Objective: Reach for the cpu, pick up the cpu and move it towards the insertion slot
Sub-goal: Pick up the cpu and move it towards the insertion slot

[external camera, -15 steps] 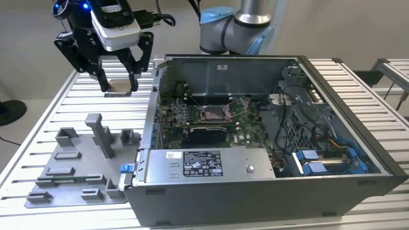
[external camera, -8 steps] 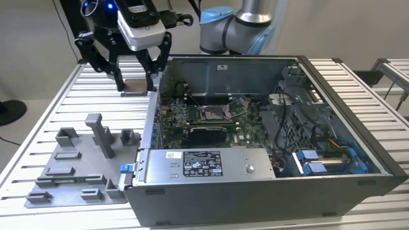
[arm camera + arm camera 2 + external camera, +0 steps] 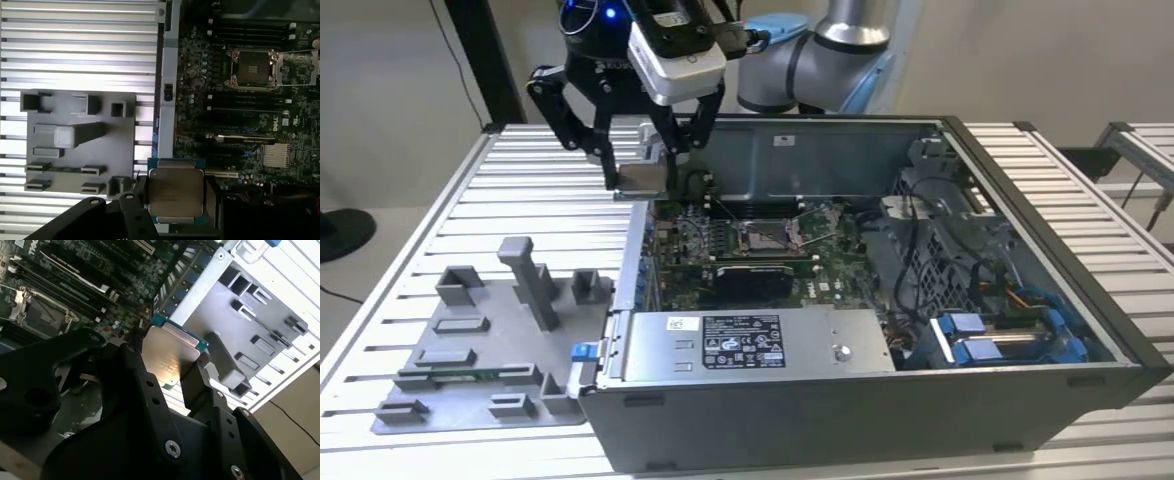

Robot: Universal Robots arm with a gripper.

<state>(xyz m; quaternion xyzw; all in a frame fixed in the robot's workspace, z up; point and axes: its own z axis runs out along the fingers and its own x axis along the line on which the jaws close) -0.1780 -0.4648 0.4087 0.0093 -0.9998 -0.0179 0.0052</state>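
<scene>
My gripper (image 3: 644, 172) hangs in the air above the case wall (image 3: 635, 262) on the exterior view's left, and my two fingers (image 3: 134, 210) pinch the cpu (image 3: 176, 190) by two opposite edges. In both wrist views its silvery top faces the camera and a thin green border shows around it. The cpu (image 3: 169, 356) touches nothing but my fingers (image 3: 142, 374).

The insertion slot (image 3: 766, 236) lies on the green motherboard (image 3: 834, 262) inside the open computer case (image 3: 1014, 260), well apart from the cpu. Its silver frame stands open around the dark centre, seen also in the first wrist view (image 3: 251, 68). Above the slot the room is free. The grey fixture plate (image 3: 480, 350) with its blocks lies on the ribbed table (image 3: 520, 190) outside the wall.
</scene>
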